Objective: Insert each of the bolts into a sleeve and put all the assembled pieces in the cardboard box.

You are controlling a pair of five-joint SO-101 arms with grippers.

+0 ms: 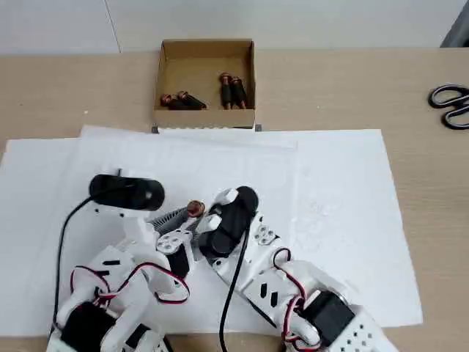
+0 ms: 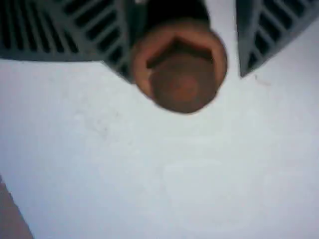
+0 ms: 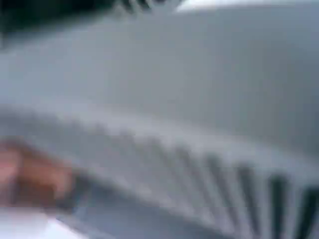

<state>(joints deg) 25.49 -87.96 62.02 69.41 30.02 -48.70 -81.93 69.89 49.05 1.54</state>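
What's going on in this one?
The right gripper holds a copper-headed bolt just above the white paper. The left arm is close beside it. Four assembled pieces already lie in the cardboard box.

An open, square, brown cardboard box [image 1: 205, 117] sits upright on the light wooden table [image 1: 330, 88]. It is toward the far edge, about midway along it, with its near wall at the far edge of the white paper sheet [image 1: 330, 220]. Four assembled pieces lie inside, each a copper-coloured bolt in a dark sleeve. The left pair [image 1: 183, 101] lies side by side by the near left corner, heads to the left. The right pair [image 1: 233, 91] lies side by side along the right wall, heads toward the far wall. A fifth copper-headed bolt [image 1: 195, 208] is held over the sheet's near middle, clamped in the right gripper. Its round head faces the left arm's wrist camera.
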